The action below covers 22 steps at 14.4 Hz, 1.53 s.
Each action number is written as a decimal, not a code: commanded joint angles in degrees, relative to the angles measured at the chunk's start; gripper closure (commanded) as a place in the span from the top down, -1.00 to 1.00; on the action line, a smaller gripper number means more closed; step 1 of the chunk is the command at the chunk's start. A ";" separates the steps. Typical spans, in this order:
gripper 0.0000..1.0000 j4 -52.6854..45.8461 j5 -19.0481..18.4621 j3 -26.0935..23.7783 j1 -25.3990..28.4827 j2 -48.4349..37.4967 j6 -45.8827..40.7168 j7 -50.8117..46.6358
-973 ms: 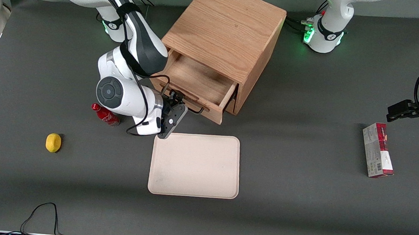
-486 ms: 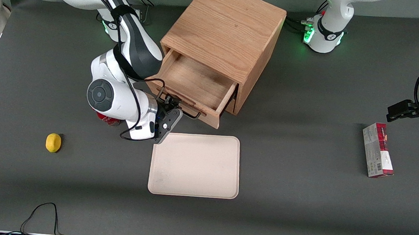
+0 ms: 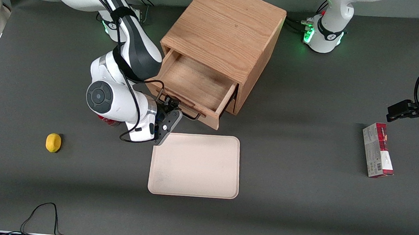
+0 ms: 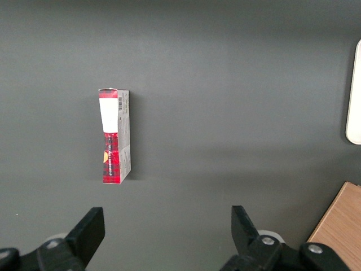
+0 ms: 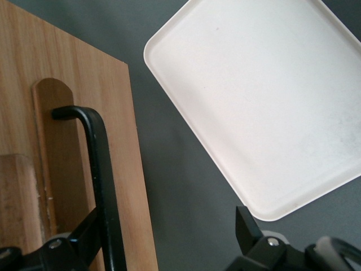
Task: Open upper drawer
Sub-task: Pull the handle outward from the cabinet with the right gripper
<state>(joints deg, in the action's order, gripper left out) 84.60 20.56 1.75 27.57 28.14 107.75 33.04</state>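
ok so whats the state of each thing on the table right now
upper drawer: pulled well out, nothing in it
handle: between the open fingers, not clamped
gripper: open, at the drawer front
tray: flat, nothing on it
box: lying on its side
lemon: loose on the table
red bottle: mostly hidden under the arm

Light oak upper drawer (image 3: 197, 81), black handle (image 5: 101, 169), cream tray (image 3: 195, 165)

The front view looks steeply down on the whole bench (image 3: 300, 199) from afar. The right wrist view sits close over the upper drawer (image 5: 73, 141) front, sharing the tray (image 5: 254, 101) at the claw's (image 3: 171, 109) one o'clock.
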 commanded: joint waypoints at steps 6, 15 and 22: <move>1.00 -4.00 -0.70 -0.34 -2.34 2.62 -0.34 1.77; 1.00 -6.90 -0.70 -0.34 -3.92 4.99 -0.26 1.77; 1.00 -8.48 -0.61 -0.34 -5.50 5.87 -0.26 2.65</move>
<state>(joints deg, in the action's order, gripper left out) 78.43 20.56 1.77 23.08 32.49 107.83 34.06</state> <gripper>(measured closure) 0.000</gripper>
